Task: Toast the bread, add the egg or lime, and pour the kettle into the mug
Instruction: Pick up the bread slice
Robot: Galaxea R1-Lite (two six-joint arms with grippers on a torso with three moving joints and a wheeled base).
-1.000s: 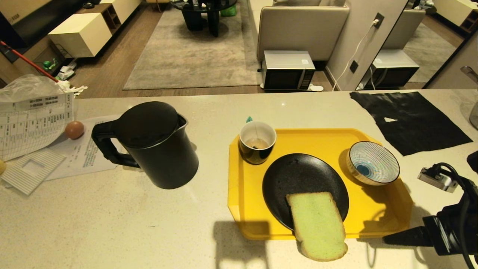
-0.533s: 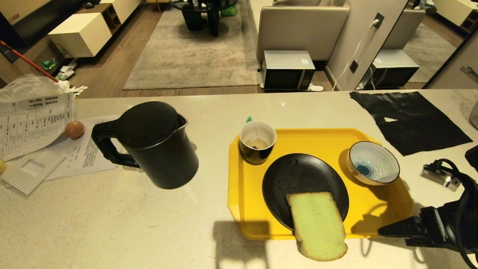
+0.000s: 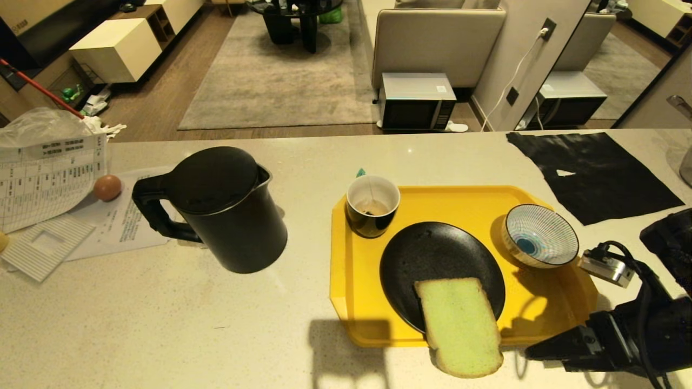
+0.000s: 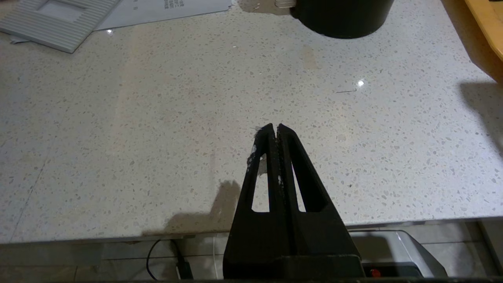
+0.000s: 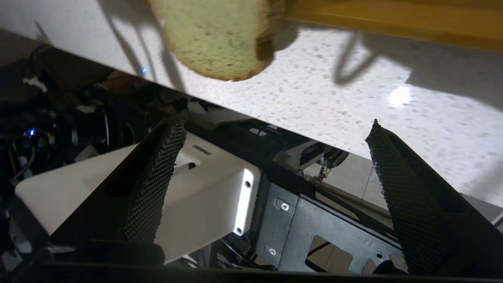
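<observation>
Progress: early. The bread (image 3: pixel 460 324) lies half on the black plate (image 3: pixel 432 254), its near end hanging over the tray (image 3: pixel 465 202) rim onto the worktop (image 3: pixel 162 324); whether it is already toasted cannot be judged from its pale green face. No toaster is in view. The egg (image 3: pixel 107 187) sits far left beside the papers (image 3: pixel 48 178), not added to anything. The kettle (image 3: pixel 216 210) stands upright left of the tray; the mug (image 3: pixel 372 206) on the tray's far left corner holds what looks like a tea bag, liquid level uncertain. Pouring appears still to do.

Right hand (image 5: pixel 271 165): fingers spread wide, nothing between them, low at the worktop's near edge, just right of the bread's overhanging end, apart from it. Bread is the likely target.

Left hand (image 4: pixel 274 129): fingers pressed together, empty, parked over bare worktop near the kettle.
</observation>
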